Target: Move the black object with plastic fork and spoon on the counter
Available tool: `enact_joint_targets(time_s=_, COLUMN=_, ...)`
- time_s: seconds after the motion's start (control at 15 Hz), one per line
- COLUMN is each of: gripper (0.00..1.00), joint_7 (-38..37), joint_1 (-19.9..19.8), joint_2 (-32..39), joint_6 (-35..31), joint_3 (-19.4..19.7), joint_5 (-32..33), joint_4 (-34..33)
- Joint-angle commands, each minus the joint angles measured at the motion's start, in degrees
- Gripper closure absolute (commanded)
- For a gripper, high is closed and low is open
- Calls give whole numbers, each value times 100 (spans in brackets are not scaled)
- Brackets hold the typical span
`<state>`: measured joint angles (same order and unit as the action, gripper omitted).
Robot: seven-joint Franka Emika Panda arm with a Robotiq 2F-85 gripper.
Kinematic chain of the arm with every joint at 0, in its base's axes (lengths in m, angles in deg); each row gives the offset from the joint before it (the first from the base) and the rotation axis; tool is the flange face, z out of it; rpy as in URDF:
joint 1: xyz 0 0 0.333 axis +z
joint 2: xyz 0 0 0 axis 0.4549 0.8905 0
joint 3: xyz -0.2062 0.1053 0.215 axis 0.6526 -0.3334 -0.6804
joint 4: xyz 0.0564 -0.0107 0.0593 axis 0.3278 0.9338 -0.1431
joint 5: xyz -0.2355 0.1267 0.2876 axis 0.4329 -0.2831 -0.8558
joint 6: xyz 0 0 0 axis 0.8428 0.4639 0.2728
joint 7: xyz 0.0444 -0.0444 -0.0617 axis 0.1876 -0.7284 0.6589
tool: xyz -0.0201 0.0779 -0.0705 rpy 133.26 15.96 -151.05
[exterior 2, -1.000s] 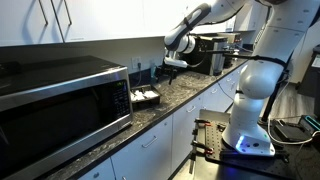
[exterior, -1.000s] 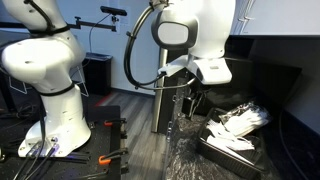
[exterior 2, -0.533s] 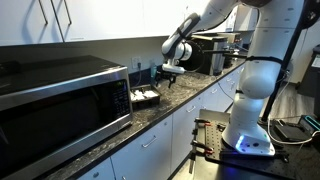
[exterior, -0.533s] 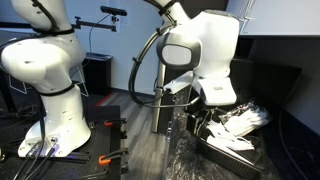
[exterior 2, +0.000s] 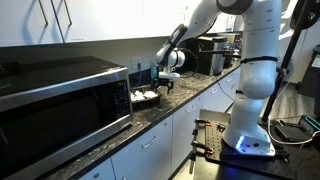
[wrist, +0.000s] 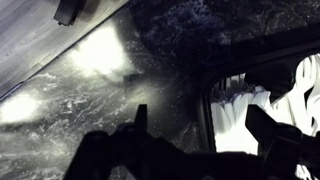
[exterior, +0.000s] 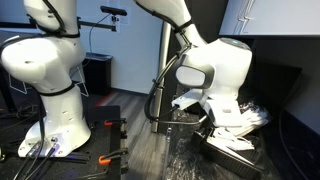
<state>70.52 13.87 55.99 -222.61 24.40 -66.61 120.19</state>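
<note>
The black tray (exterior: 232,155) holds a heap of white plastic cutlery (exterior: 240,122) on the dark speckled counter (wrist: 90,110). In an exterior view the tray (exterior 2: 147,98) sits next to the microwave. My gripper (wrist: 200,125) is open just above the tray's near wall (wrist: 208,90). One finger is over the counter outside the tray, the other over the cutlery (wrist: 240,105) inside. In the exterior views the gripper (exterior 2: 165,83) hangs right over the tray's edge, and the wrist hides part of the tray (exterior: 210,130).
A steel microwave (exterior 2: 60,100) stands on the counter beside the tray. A dark appliance (exterior 2: 205,55) stands further along the counter. White cabinets run below the counter edge (exterior 2: 170,120). My own base (exterior: 50,90) stands on a black perforated board.
The arm has swung toward the tray and dropped lower. The gripper now sits over the tray's near edge. The tray and cutlery have not moved.
</note>
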Motion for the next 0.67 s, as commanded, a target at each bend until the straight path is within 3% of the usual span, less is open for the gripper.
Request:
enact_joint_targets(time_s=0.0, gripper=10, joint_7=-188, joint_1=57, joint_2=379, joint_6=102, joint_3=23, joint_5=135, joint_4=-394)
enact_joint_targets(time_s=0.07, gripper=28, joint_7=-257, joint_1=90, joint_2=461, joint_6=109, joint_3=30, joint_5=190, joint_4=-472)
enact_joint_targets(time_s=0.4, gripper=66, joint_7=-342, joint_1=149, joint_2=547, joint_6=47, joint_3=85, joint_5=323, joint_4=-555)
enact_joint_targets(time_s=0.6, gripper=88, joint_7=-414, joint_1=167, joint_2=221, joint_6=31, joint_3=141, joint_5=528, joint_4=-398)
